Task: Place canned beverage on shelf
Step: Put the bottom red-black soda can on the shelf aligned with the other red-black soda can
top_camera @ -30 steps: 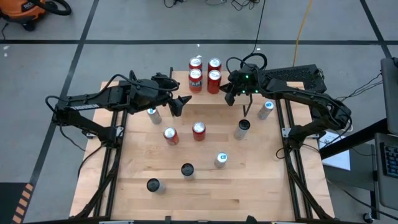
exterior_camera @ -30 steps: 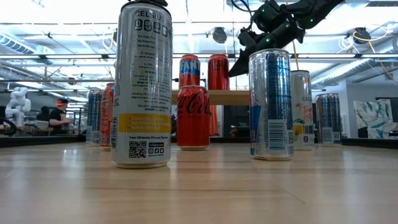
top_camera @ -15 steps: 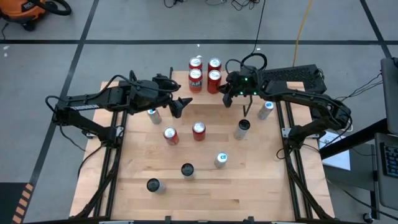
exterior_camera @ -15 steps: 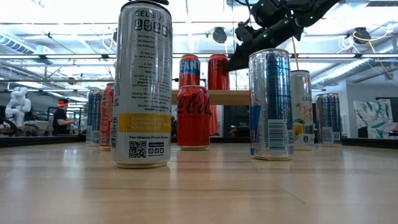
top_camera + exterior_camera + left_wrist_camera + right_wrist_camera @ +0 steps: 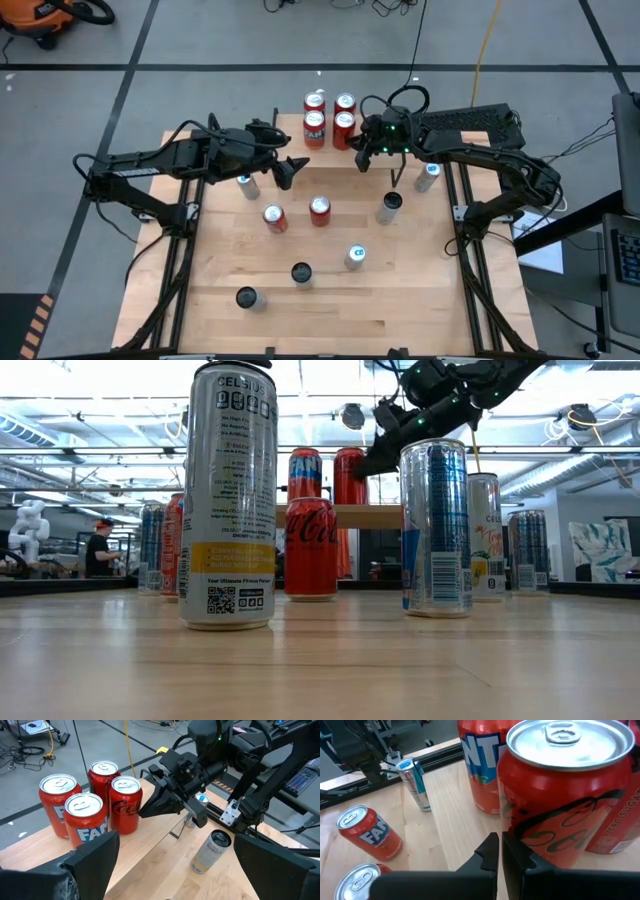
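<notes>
Several red cans stand on the shelf [image 5: 385, 517] at the table's far edge; the near right one is a Coca-Cola can [image 5: 344, 128] [image 5: 126, 802] [image 5: 570, 800]. My right gripper [image 5: 360, 156] [image 5: 497, 845] is shut, its tips at that can's side that faces the table's right. My left gripper [image 5: 290, 170] [image 5: 175, 865] hovers open above the table, left of the shelf, pointing toward the red cans with nothing between its fingers. My right gripper's shut fingertips [image 5: 142, 813] stand at the Coca-Cola can's wall [image 5: 520, 827], high on it. They slant down from the table's right. Whether they touch the can I cannot tell. The can stands upright on the shelf.
Two red cans [image 5: 274, 217] [image 5: 320, 210] stand mid-table. Slim cans stand around them [image 5: 247, 185] [image 5: 389, 207] [image 5: 427, 177] [image 5: 355, 257] [image 5: 301, 273] [image 5: 247, 297]. Bare wood lies along the table's near edge [image 5: 380, 320]. A person [image 5: 98, 545] sits far off in the room.
My right gripper, still shut, has edged a little toward the table's left, closer to the red cans on the shelf. The cans stand where they stood.
</notes>
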Motion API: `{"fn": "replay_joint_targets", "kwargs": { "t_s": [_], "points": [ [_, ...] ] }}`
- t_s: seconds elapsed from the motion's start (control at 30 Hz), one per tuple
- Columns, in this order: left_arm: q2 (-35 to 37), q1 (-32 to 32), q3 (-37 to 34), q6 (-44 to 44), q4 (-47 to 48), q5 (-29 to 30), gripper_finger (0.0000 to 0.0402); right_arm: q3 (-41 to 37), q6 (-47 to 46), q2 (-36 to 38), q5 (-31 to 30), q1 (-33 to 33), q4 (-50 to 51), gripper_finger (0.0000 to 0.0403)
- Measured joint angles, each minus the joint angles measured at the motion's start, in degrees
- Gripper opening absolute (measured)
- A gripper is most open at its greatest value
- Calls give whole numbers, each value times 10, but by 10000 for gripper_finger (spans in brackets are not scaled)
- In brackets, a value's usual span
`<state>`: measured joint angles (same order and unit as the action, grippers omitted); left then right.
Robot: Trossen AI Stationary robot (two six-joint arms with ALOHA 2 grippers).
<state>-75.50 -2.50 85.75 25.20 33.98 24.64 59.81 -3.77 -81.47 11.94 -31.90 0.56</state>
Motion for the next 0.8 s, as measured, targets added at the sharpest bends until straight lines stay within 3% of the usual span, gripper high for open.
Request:
{"fn": "replay_joint_targets", "kwargs": {
  "t_s": [0.57,0.8],
  "points": [
    [0,0,0,0,4,-2,395,0,1,0,3,-14,-25,0],
    [0,4,0,7,57,-5,395,-1,-56,17,51,0,-12,0]
  ]
}}
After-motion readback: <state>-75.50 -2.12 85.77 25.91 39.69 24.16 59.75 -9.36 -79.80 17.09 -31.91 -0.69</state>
